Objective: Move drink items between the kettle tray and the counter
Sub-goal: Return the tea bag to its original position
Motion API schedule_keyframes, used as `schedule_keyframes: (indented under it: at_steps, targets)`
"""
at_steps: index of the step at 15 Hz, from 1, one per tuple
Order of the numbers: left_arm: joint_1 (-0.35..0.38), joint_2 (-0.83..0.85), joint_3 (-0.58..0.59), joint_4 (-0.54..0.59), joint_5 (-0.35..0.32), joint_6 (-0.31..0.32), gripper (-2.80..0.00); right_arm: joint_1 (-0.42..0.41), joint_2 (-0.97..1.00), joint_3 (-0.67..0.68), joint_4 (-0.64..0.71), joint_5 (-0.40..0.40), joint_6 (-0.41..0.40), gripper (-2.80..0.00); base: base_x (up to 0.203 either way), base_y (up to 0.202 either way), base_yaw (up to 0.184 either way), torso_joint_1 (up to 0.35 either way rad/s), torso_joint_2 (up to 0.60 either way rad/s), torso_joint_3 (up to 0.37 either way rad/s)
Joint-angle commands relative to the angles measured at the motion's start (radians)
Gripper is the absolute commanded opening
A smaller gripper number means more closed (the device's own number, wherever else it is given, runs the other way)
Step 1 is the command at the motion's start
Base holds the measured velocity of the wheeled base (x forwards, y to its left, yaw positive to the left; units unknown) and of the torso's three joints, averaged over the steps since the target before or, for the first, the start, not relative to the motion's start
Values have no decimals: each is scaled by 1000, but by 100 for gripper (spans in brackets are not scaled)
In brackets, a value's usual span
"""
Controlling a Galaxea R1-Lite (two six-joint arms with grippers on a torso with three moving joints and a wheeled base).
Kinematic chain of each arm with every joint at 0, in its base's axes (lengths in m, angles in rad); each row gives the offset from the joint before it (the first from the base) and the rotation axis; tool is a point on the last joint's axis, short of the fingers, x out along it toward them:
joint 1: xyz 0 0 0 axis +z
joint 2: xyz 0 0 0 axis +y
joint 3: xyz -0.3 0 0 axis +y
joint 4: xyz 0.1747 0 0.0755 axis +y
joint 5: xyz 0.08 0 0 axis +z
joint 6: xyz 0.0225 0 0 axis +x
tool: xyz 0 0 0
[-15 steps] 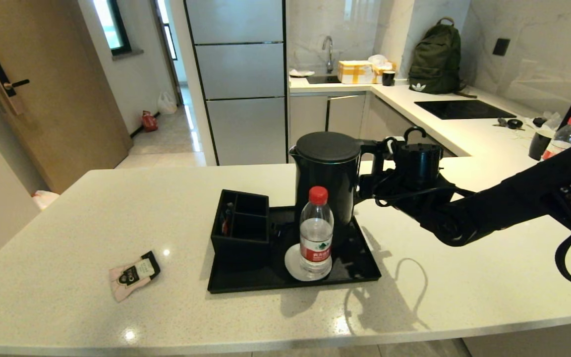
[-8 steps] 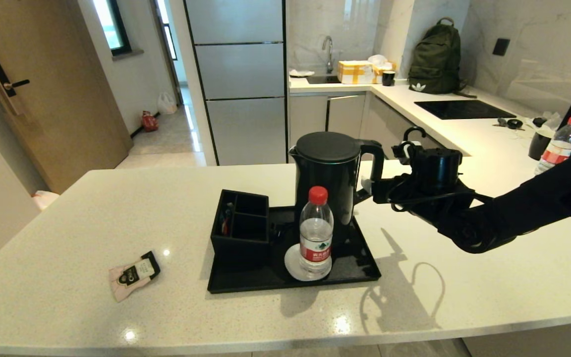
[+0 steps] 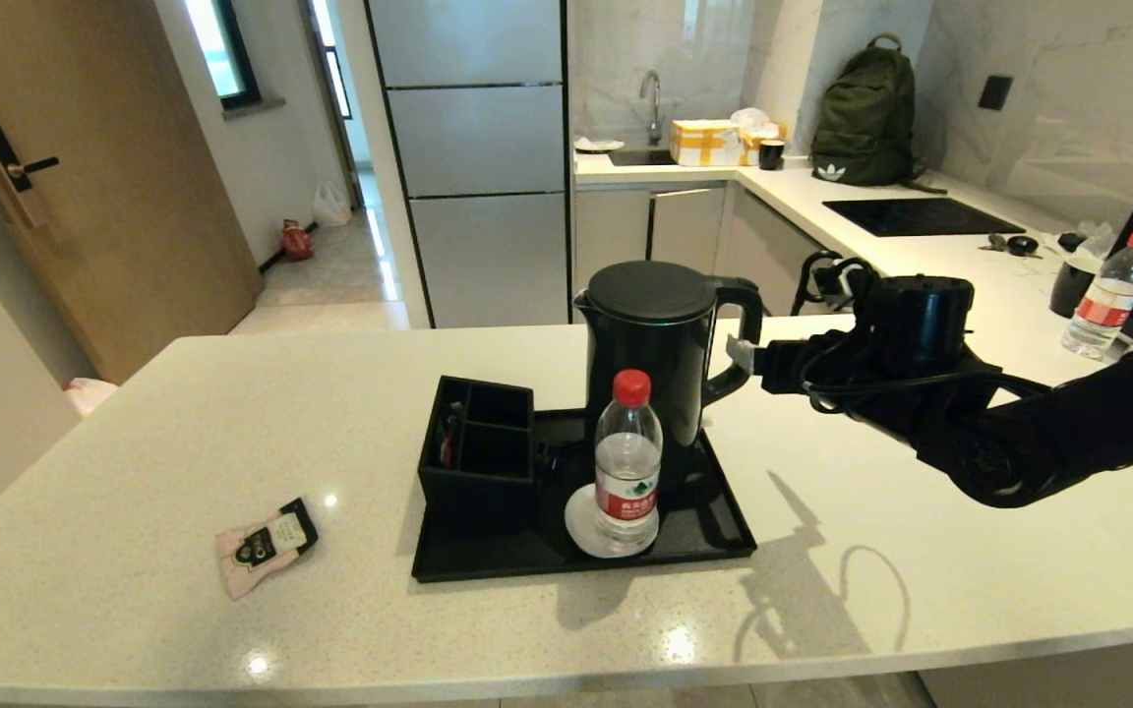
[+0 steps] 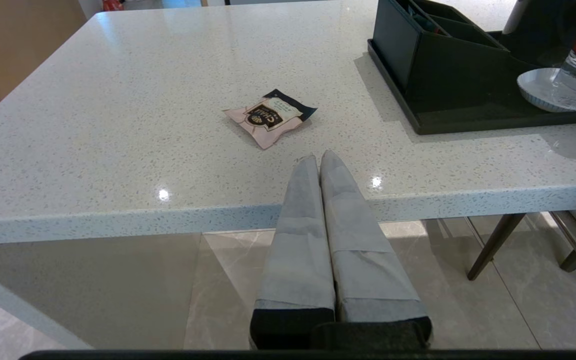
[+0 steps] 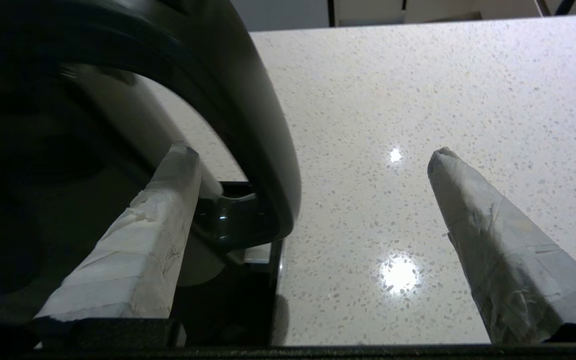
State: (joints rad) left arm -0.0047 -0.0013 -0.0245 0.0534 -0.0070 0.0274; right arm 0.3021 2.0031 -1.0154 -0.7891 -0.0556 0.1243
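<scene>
One hand [image 3: 742,356], right, spread wide beside kettle [image 3: 660,344] handle.

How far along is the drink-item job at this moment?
Done: the kettle stands on the kettle tray. In hand: nothing; the right gripper is open beside the kettle handle, gripping nothing. Left: the pink sachet lies on the counter, and the left gripper sits shut at the counter edge.

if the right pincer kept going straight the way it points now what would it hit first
Most likely the kettle handle: the open right pincer points at it, one finger level with the loop, the other over bare counter. Depth is unclear.
</scene>
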Motion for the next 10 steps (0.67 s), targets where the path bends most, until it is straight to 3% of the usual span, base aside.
schedule_keyframes:
  at_steps: [1,6,7,10]
  targets:
    - [0,1,0,0,1,0,-280,-3,-112,39,6,32,11,0,0,0,0,0,0,0]
    - [-1,1,0,0,-1,0,-280,-7,-179,85,30,53,20,0,0,0,0,0,0,0]
    - [0,1,0,0,-1,2,-280,-14,-252,110,43,54,21,-280,0,0,0,0,0,0]
    - [-1,1,0,0,1,0,-280,-89,-469,181,114,44,25,-280,0,0,0,0,0,0]
